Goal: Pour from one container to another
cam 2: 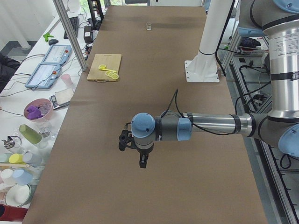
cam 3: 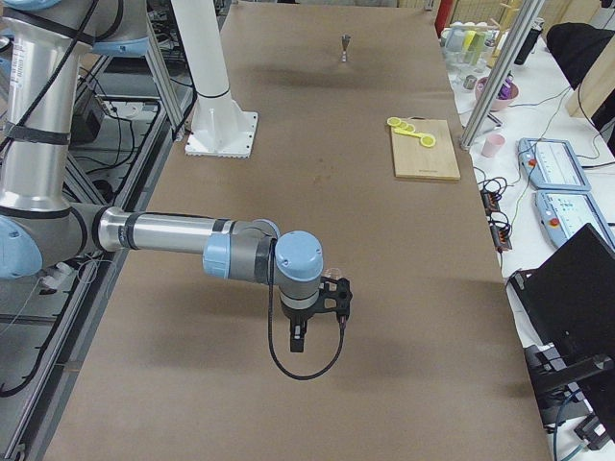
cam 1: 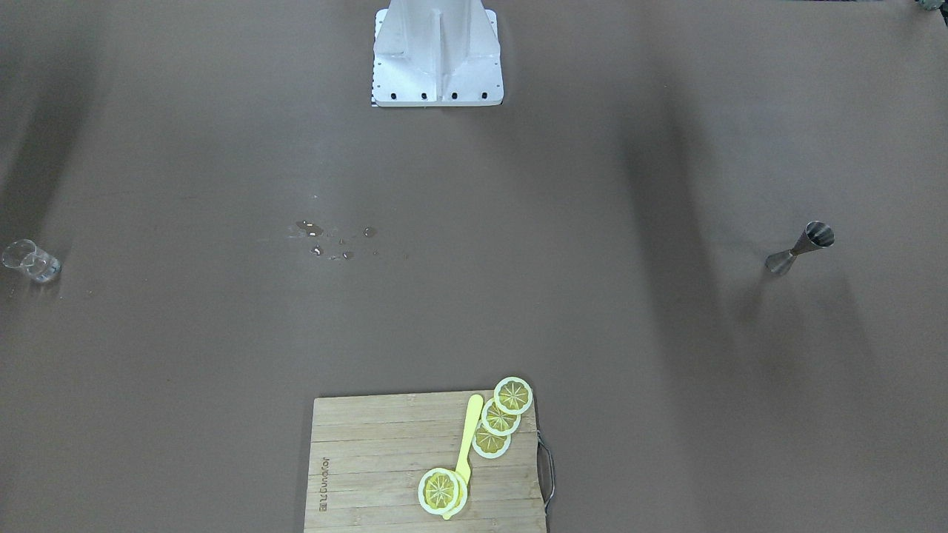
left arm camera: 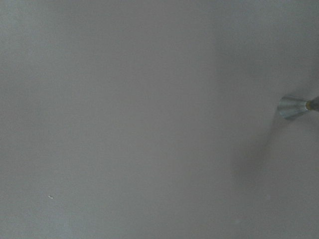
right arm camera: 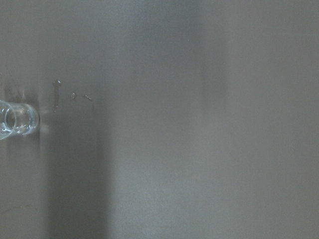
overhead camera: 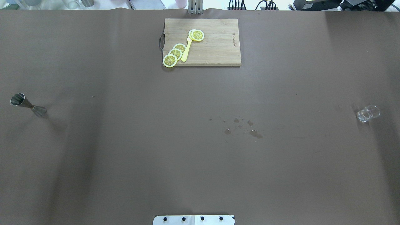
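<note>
A steel double-cone jigger (cam 1: 800, 248) stands upright near the table's end on my left side, also in the overhead view (overhead camera: 28, 104) and at the right edge of the left wrist view (left arm camera: 294, 107). A small clear glass (cam 1: 29, 260) stands near the opposite end (overhead camera: 368, 113) and at the left edge of the right wrist view (right arm camera: 17, 119). My left gripper (cam 2: 123, 142) hangs above the table and shows only in the exterior left view. My right gripper (cam 3: 338, 294) shows only in the exterior right view. I cannot tell whether either is open or shut.
A wooden cutting board (overhead camera: 218, 47) at the table's far edge carries lemon slices (overhead camera: 175, 54) and a yellow knife (overhead camera: 186, 51). Water drops (overhead camera: 240, 128) lie near the middle. The robot's white base (cam 1: 437, 66) stands at the near edge. Cluttered benches (cam 2: 37, 93) flank the table.
</note>
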Motion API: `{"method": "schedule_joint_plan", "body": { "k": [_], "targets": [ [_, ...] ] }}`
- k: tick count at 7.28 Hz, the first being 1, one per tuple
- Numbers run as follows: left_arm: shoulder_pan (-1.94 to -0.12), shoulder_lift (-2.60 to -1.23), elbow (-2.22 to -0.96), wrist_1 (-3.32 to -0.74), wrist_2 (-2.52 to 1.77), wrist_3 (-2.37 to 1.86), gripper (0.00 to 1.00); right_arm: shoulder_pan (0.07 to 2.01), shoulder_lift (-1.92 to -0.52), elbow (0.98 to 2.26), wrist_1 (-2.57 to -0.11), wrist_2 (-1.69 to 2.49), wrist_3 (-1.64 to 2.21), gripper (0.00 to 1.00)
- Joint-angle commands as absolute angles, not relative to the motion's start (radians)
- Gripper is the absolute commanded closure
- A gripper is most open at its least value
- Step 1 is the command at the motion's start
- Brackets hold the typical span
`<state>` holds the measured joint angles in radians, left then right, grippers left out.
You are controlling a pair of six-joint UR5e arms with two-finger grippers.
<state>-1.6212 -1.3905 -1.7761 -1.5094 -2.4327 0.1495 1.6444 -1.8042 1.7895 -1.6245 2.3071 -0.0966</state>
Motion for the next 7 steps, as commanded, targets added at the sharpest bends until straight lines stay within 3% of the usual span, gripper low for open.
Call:
{"method": "schedule_joint_plan", "body": {
  "k": [1,7],
  "targets": [
    [-1.621,-1.39,-1.773,-1.509,-2.431,0.149,0.02,1.644,-1.804,1.787,-1.624,2.307,-0.097,0.0],
    [-1.618,-1.396,-1.775,-1.509,-2.336,0.147,0.02,1.644,-1.802,1.787,-1.624,2.306,-0.097,0.0]
  ]
}}
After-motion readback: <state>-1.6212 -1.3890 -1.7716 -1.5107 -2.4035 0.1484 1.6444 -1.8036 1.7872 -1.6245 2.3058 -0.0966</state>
